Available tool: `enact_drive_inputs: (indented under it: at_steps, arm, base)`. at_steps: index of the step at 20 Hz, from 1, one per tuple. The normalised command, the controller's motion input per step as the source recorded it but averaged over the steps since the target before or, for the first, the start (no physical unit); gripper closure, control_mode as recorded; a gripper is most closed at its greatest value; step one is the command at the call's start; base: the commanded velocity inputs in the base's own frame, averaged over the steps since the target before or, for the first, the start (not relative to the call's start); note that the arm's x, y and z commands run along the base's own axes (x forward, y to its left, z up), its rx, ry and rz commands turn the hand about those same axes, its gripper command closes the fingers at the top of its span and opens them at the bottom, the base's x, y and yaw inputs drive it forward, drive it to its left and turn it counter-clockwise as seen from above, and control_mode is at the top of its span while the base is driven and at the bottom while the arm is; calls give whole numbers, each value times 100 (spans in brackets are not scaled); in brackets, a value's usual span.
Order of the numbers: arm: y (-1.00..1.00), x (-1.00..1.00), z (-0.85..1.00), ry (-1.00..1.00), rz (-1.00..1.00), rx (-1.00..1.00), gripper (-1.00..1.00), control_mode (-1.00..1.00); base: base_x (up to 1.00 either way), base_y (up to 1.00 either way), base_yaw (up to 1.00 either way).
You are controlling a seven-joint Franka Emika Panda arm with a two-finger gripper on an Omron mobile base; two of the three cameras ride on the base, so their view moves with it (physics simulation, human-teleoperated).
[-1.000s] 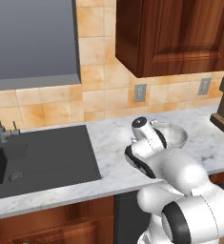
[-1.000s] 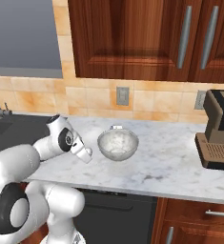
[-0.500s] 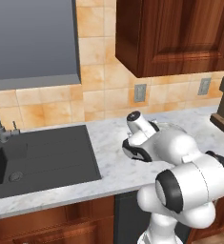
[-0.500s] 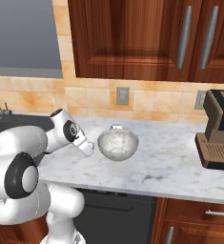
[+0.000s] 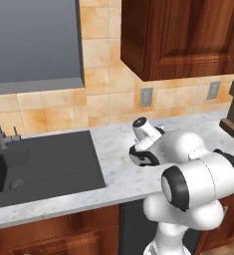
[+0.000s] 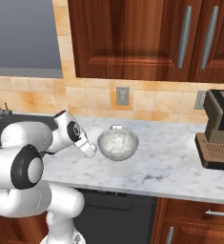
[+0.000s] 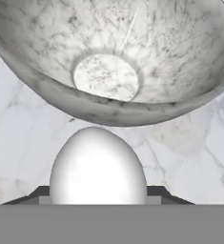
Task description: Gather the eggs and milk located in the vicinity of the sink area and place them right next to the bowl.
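Note:
In the hand view a smooth white egg (image 7: 98,169) sits between the fingertips of my gripper (image 7: 98,196), which is shut on it. Just beyond the egg stands the speckled grey-white bowl (image 7: 180,52), with nothing in it and a strip of marble counter between the two. From the right base view, my gripper (image 6: 91,151) hangs low over the counter just left of the bowl (image 6: 117,144). The dark sink (image 5: 44,159) with its curved faucet (image 5: 0,127) lies to the left of the arm. The milk is partly in view, just behind the bowl.
A brown coffee machine (image 6: 219,129) stands at the right end of the marble counter (image 6: 170,167). Wooden wall cabinets (image 6: 147,38) hang above, and outlets sit in the tiled backsplash. My arm's white links cover the bowl in the left base view.
The arm has folded and swung its elbow outward. The hand with the egg has edged a little to the right, closer to the bowl.

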Motion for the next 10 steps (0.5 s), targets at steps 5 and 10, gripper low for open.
enact_drive_inputs:
  at_steps: [5, 10]
  arm:
    - [0, 0, -7, 0, -9, 0, 100, -100]
    - [-6, 0, -11, 0, -12, 0, 100, -100]
  base:
    - [0, 0, 0]
    - [0, 0, 0]
